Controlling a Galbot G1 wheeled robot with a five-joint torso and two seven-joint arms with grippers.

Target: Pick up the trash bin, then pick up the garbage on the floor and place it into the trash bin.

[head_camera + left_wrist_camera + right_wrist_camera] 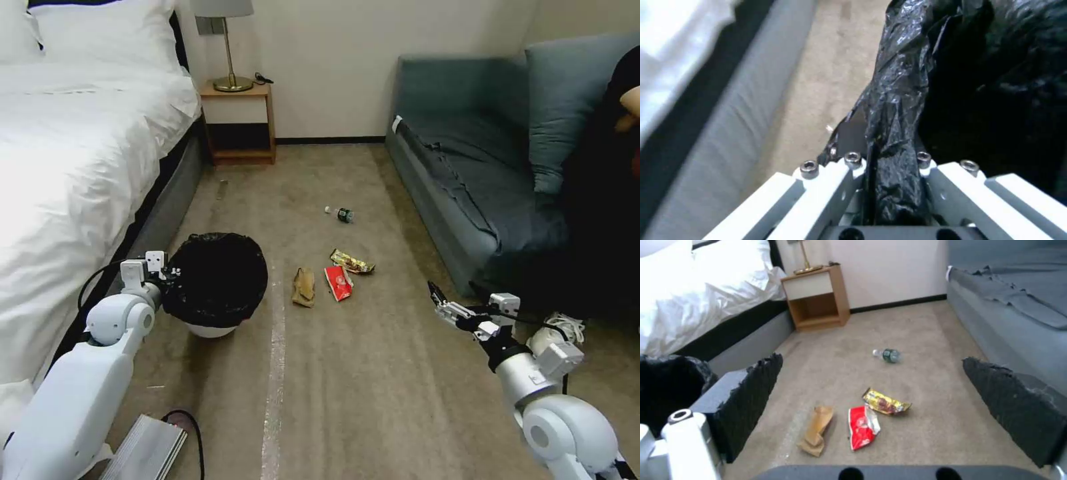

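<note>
The left end effector (pixel 172 272) sits at the near-left rim of the small round white trash bin lined with a crinkled black plastic bag (pixel 215 280), on the carpet beside the white-sheeted bed (pixel 73 153). In the left wrist view its fingers (pixel 849 180) pinch a fold of bag and rim between them, so it is clamped on the trash bin (pixel 925 100); a rim grip likely lets the arm carry the bin with its mouth up. Whether the bin is off the floor cannot be told.

The right end effector (pixel 435 295) hangs over the carpet near the grey-blue sofa (pixel 480 160), with its black pads (pixel 751 396) spread wide and nothing between them. It points toward the garbage, probably lining up for a pick.

All four garbage pieces lie on the floor, none in the bin:
- crumpled brown paper bag (pixel 304 287)
- red snack packet (pixel 339 283), just beside the bag
- shiny gold-brown wrapper (pixel 352 262), touching the packet's far corner
- small clear bottle with green label and white cap (pixel 341 214), well apart, farther toward the wooden nightstand (pixel 240 123)

A white sneaker (pixel 563 328) sits by the sofa and is not litter.
</note>
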